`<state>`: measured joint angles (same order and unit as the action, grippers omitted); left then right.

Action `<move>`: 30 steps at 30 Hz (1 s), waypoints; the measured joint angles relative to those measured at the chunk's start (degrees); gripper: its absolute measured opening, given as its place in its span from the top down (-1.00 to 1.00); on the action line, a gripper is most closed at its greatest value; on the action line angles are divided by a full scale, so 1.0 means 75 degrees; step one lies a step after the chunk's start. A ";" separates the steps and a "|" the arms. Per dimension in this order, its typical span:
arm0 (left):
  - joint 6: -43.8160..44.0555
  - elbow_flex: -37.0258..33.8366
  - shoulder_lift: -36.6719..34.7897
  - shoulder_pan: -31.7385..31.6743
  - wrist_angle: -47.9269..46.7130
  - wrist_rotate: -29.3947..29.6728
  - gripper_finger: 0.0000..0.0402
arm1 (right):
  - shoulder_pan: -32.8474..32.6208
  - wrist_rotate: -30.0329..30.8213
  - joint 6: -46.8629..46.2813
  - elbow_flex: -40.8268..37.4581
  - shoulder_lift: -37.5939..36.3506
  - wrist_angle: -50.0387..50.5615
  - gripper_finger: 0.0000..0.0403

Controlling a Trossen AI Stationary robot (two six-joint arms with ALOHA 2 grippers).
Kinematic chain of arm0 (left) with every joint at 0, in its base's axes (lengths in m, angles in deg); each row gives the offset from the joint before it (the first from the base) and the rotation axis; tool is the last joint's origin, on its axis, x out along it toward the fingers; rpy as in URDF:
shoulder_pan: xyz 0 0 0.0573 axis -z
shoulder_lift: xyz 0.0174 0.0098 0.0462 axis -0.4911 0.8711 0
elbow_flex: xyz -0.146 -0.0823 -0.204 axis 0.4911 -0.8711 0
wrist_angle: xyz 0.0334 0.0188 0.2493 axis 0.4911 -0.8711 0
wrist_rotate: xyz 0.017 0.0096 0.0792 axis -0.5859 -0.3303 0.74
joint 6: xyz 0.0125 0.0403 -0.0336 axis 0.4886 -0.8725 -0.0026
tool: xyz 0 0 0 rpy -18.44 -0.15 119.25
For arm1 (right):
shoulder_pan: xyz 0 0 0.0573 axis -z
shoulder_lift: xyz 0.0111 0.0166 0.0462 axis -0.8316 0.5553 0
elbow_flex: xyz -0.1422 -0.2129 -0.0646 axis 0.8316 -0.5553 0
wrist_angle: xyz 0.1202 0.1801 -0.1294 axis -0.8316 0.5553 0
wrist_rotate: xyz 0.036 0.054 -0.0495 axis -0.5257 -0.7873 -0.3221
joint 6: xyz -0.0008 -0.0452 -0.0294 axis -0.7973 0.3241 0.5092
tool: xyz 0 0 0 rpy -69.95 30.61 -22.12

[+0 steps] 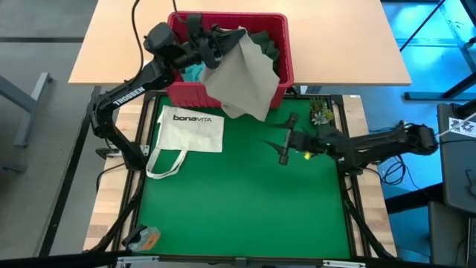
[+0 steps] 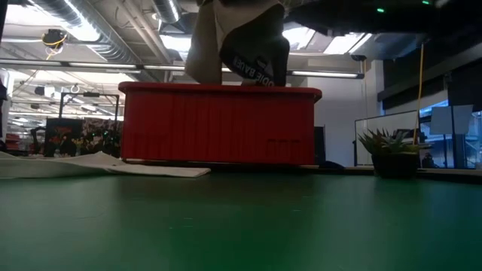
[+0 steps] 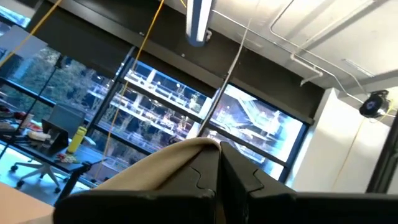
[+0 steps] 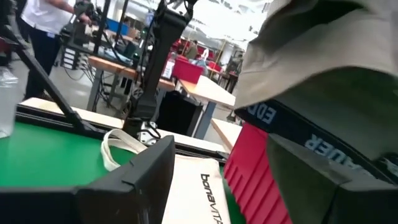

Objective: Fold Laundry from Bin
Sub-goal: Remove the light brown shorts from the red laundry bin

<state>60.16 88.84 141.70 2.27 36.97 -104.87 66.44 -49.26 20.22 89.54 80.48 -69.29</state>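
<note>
The khaki-tan garment [image 1: 242, 78] is held above the red bin [image 1: 279, 37] by the closed left gripper [image 1: 220, 46]. The right gripper [image 1: 285, 141] is kept wide open, empty, near the bin's front wall.

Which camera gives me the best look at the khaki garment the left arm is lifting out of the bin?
The high view: the khaki garment hangs from the shut left gripper over the red bin. The low view catches only its hanging lower part, the left wrist view only a pinched fold; the right wrist view shows a large part close up.
</note>
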 joint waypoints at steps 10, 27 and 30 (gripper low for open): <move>0.0059 0.0000 0.0000 0.0150 0.0032 -0.0170 1.00 | 0.0000 0.0787 -0.0197 0.1803 0.1703 0.0167 -0.25; 0.0146 0.0003 0.0000 0.0240 0.0533 -0.0723 1.00 | 0.0172 0.0564 -0.1741 0.2180 0.2308 -0.0561 -0.25; 0.0140 0.0003 0.0000 0.0344 0.0533 -0.0724 1.00 | 0.0333 -0.0069 -0.2052 0.2388 0.2306 -0.0563 -0.25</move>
<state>61.21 88.86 141.70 4.85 40.97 -110.30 68.94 -49.78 4.83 107.46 97.77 -73.51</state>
